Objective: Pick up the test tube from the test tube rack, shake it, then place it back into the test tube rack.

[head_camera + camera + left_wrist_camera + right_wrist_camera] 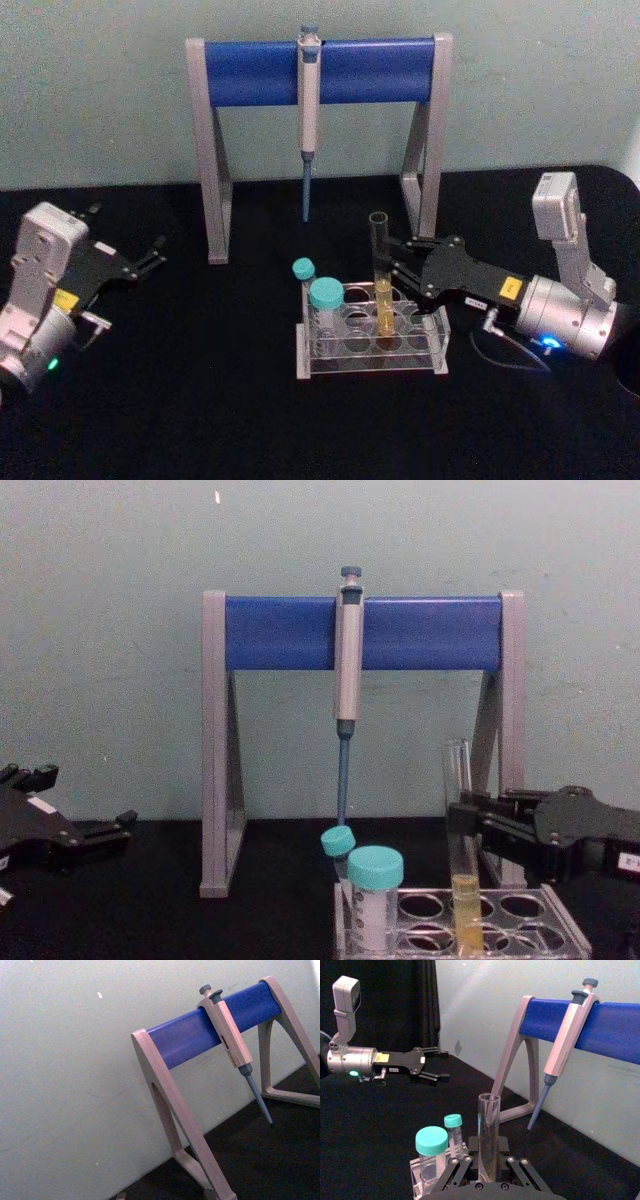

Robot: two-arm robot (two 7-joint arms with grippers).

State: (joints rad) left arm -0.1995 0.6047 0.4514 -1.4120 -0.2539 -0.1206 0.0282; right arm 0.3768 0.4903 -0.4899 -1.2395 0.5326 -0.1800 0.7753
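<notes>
The test tube (381, 262) is a long clear tube with yellow liquid low down. It stands upright in a middle hole of the clear test tube rack (437, 346) at table centre. My right gripper (392, 267) reaches in from the right at mid-height of the tube. In the right wrist view its pads (474, 1145) press both sides of the test tube (489, 1130), so it is shut on it. From the chest, the tube's foot (465, 910) still sits inside the rack (565, 925). My left gripper (130, 232) rests open at the far left, well clear.
Two teal-capped tubes (327, 296) stand at the rack's left end, close to the test tube. Behind the rack a grey-and-blue pipette stand (260, 72) holds a hanging pipette (308, 120). The black table (220, 400) spreads around the rack.
</notes>
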